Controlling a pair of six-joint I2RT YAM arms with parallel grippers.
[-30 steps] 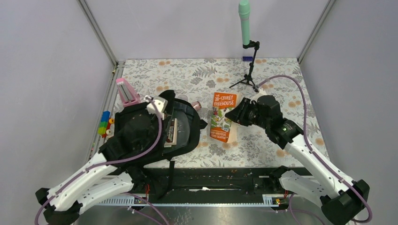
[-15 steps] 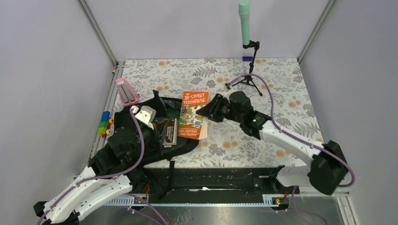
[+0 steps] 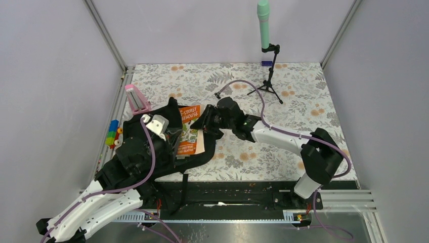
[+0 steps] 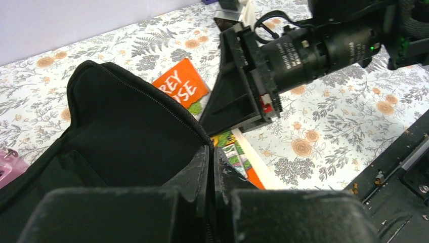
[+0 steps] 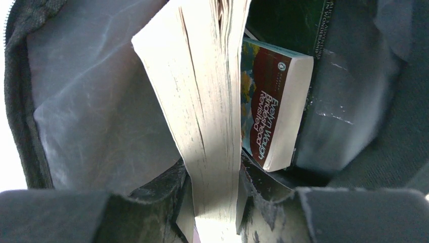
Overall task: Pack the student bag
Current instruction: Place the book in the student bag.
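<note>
Orange book (image 3: pixel 188 139), clamped in the right pincer (image 3: pixel 204 127), pokes into the student bag (image 4: pixel 126 136) ahead, left pincer (image 4: pixel 211 169) pinching its rim; next, push deeper.

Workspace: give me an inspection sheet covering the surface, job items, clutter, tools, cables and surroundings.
Surface: floral tablecloth, lying flat.
Job's things: student bag at the left, mouth open; orange book partway into the mouth; paperback already inside.
Clutter: pink object and coloured blocks by the left edge; mint-green tube on a tripod at the back.
Grippers: left tool shut on the bag's rim; right tool shut on the orange book.
Cables: purple cable looped along each arm.
Surroundings: grey walls, metal frame posts.
</note>
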